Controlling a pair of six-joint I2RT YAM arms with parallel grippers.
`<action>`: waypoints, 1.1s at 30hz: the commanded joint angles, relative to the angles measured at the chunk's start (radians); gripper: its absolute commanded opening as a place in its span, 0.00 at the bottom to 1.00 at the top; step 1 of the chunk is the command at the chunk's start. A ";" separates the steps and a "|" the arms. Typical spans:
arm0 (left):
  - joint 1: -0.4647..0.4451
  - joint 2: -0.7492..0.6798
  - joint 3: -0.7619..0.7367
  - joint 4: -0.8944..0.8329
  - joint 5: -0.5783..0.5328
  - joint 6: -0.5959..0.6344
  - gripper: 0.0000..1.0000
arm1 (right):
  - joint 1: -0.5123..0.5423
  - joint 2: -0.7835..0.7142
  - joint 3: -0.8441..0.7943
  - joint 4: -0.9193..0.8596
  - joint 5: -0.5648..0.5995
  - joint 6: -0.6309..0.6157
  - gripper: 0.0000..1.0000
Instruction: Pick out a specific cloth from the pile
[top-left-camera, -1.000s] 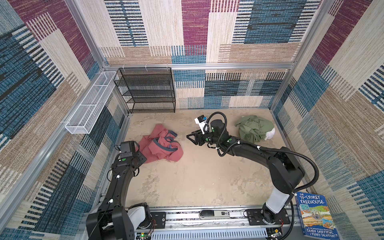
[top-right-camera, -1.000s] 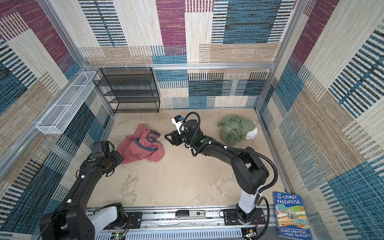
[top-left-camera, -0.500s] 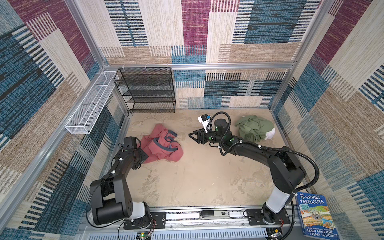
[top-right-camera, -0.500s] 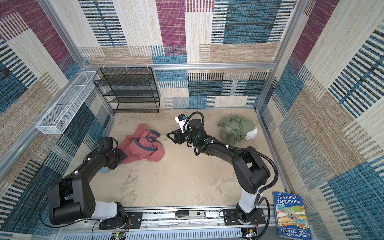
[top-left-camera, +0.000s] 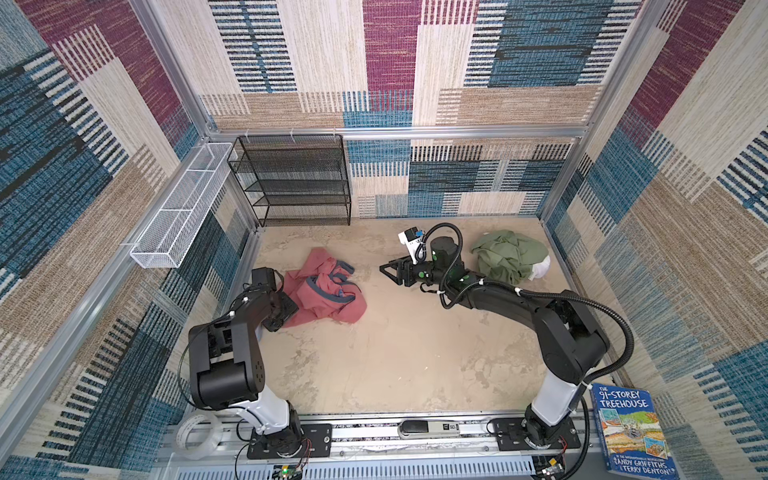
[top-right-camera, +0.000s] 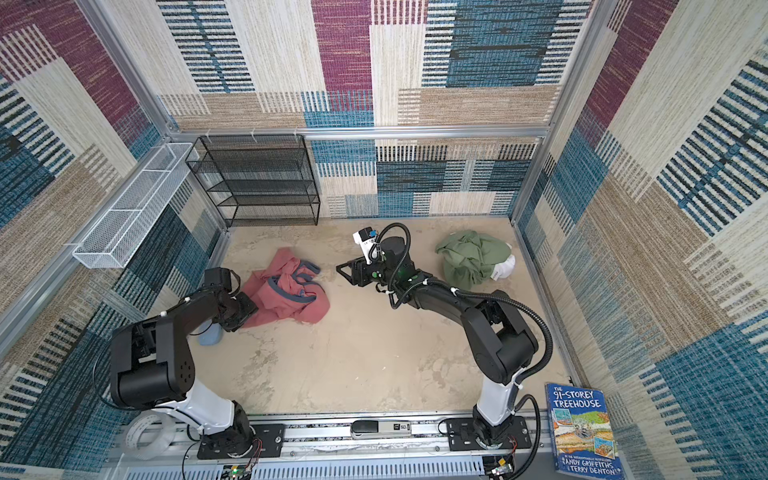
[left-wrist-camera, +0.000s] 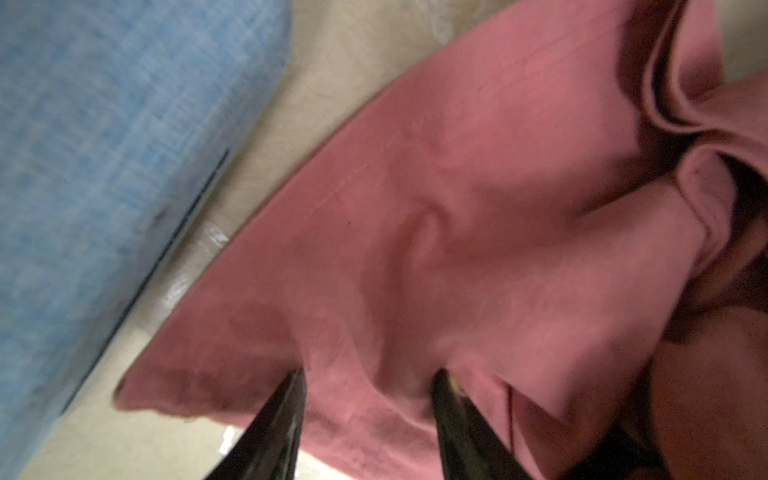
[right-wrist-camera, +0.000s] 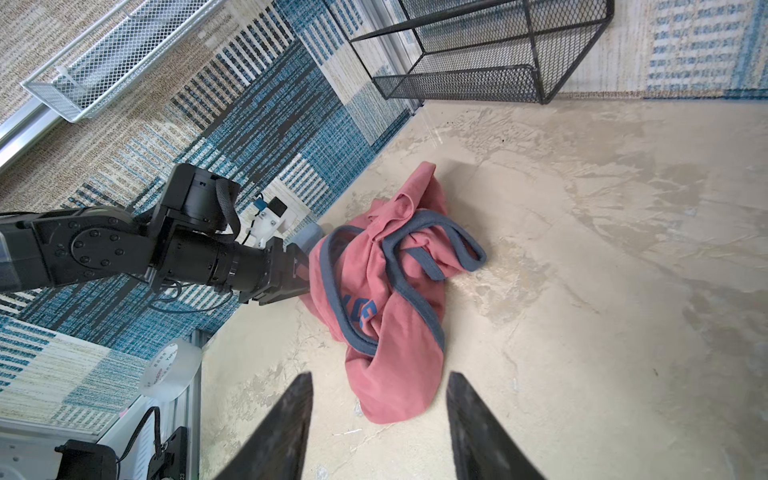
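The salmon-red cloth (top-left-camera: 328, 295) (top-right-camera: 291, 297) with grey-blue trim lies crumpled on the floor left of centre, apart from the pile. That pile, an olive-green garment (top-left-camera: 507, 255) over a white one (top-left-camera: 540, 268), sits at the back right. My left gripper (top-left-camera: 286, 309) (left-wrist-camera: 370, 376) is at the cloth's left edge. Its jaws are apart, and the fingertips (left-wrist-camera: 291, 386) press into the red fabric (left-wrist-camera: 457, 208), which bulges between them. My right gripper (top-left-camera: 384, 270) (right-wrist-camera: 380, 376) hovers open and empty, pointing at the cloth (right-wrist-camera: 390, 291) from the right, a short gap away.
A black mesh shelf (top-left-camera: 295, 183) stands against the back wall. A white wire basket (top-left-camera: 183, 208) hangs on the left wall. A pale blue object (top-right-camera: 210, 336) lies under the left arm. A tape roll (top-left-camera: 199, 430) and a book (top-left-camera: 631, 432) sit at the front.
The left arm's elbow has risen while its gripper pushed slightly further into the cloth's left edge and its jaws narrowed a little. The right arm has barely moved.
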 joint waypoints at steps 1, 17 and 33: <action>0.001 0.016 0.008 0.011 0.024 0.022 0.52 | -0.008 0.003 0.004 0.027 0.009 0.027 0.55; -0.002 -0.101 0.029 -0.028 0.056 0.017 0.00 | -0.019 -0.006 -0.004 0.029 0.014 0.042 0.55; -0.105 -0.321 0.175 -0.231 -0.106 0.081 0.00 | -0.019 -0.025 -0.017 0.043 0.000 0.053 0.55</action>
